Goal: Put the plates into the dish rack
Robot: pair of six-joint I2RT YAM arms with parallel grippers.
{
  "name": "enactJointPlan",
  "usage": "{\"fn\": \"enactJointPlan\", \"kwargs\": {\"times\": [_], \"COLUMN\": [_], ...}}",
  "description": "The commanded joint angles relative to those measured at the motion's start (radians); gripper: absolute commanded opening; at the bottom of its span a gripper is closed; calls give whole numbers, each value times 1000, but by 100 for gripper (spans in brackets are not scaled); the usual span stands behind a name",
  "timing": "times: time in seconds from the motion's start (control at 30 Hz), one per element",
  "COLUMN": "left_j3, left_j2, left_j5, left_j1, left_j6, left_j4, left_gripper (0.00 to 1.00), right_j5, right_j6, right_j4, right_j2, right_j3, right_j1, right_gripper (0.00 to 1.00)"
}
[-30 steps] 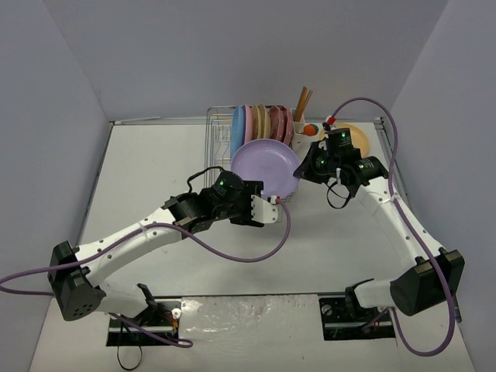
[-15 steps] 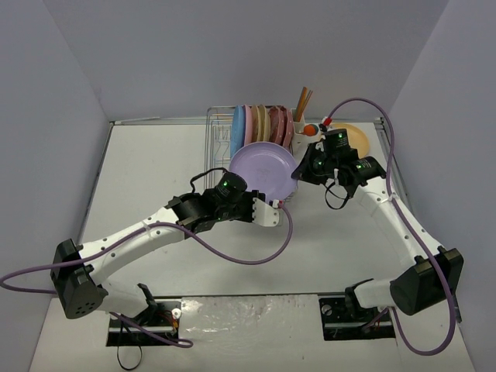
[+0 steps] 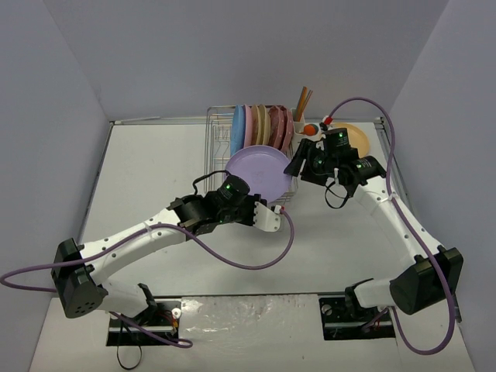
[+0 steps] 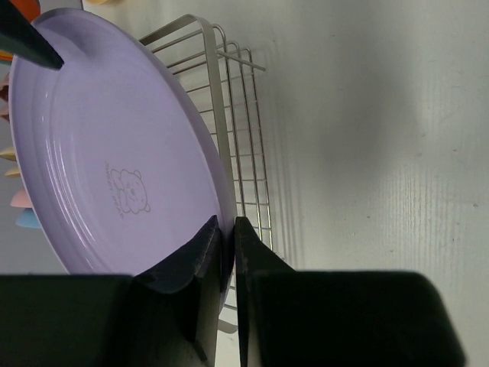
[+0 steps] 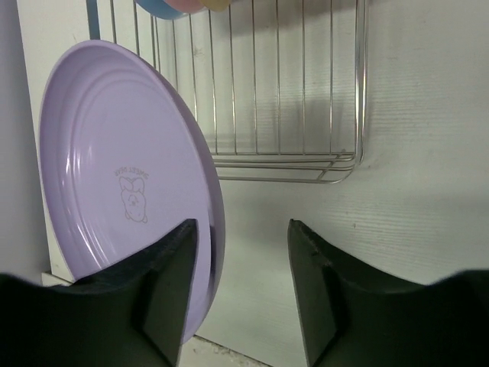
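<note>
The lavender plate point(image 3: 260, 170) is held tilted over the near end of the dish rack point(image 3: 221, 132), a bear print on its face point(image 4: 126, 191). My left gripper point(image 3: 275, 205) is shut on its lower rim point(image 4: 227, 237). My right gripper point(image 3: 296, 164) sits at the plate's right edge with its jaws open; in the right wrist view point(image 5: 241, 252) the rim point(image 5: 210, 229) lies against the left finger, with a wide gap to the other. Several plates point(image 3: 263, 124), blue, pink and beige, stand upright in the rack's far slots. An orange-yellow plate point(image 3: 355, 136) lies flat at the back right.
A white utensil cup point(image 3: 301, 139) with sticks and an orange piece hangs on the rack's right side, close to the right gripper. The rack's wire floor point(image 5: 275, 92) lies bare behind the lavender plate. Walls close in the table point(image 3: 155, 178) on three sides.
My left gripper has closed on the lavender plate's lower rim. My right gripper has opened and let go of its edge. The plate has shifted slightly left, toward the rack.
</note>
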Motion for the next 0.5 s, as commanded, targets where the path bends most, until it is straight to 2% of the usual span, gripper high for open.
{"fn": "enactJointPlan", "kwargs": {"times": [0.0, 0.03, 0.07, 0.13, 0.2, 0.47], "left_j3": [11, 6, -1, -17, -28, -47], "left_j2": [-71, -79, -81, -101, -115, -132], "left_j5": [-13, -12, -12, -14, -21, -37], "left_j1": [1, 1, 0, 1, 1, 20], "left_j6": [11, 5, -1, -18, -36, -220], "left_j4": [69, 73, 74, 82, 85, 123], "left_gripper": [0, 0, 0, 0, 0, 0], "right_j5": [13, 14, 14, 14, 21, 63], "right_j6": [-12, -14, -16, -22, -30, -109], "right_j4": [38, 38, 38, 38, 39, 40], "right_j2": [21, 24, 27, 33, 37, 20], "right_j3": [45, 50, 53, 84, 120, 321], "right_j1": [5, 4, 3, -1, -4, -85], "right_gripper": [67, 72, 74, 88, 98, 100]}}
